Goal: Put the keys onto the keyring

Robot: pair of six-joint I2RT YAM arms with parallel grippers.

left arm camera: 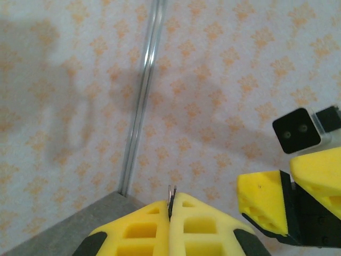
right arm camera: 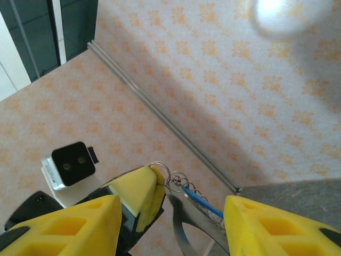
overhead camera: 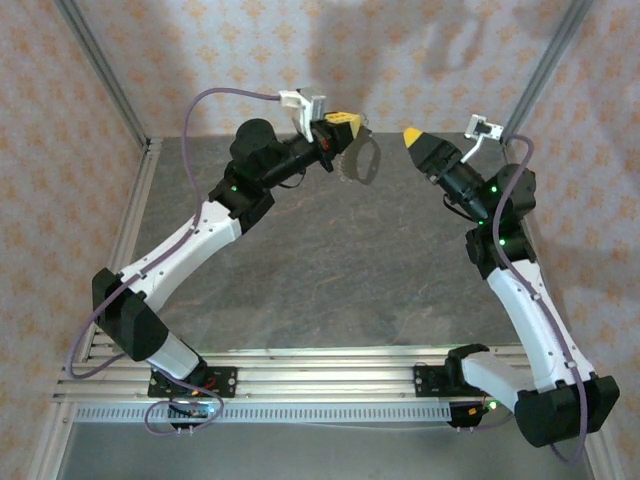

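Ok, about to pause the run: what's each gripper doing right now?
Left gripper: shut on the keyring.
Right gripper: open, holding nothing.

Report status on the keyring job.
Left gripper shut on the keyring, held aloft. Right gripper open, facing it. Blue key against the ring's coils; threaded or not, cannot tell.

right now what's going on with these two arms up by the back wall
The left fingers are shut on the keyring, holding it up in the air near the back wall. The right fingers stand open, facing the ring from the other side with a gap between. The blue key sits at the ring's coiled edge; whether it is properly threaded on is unclear.
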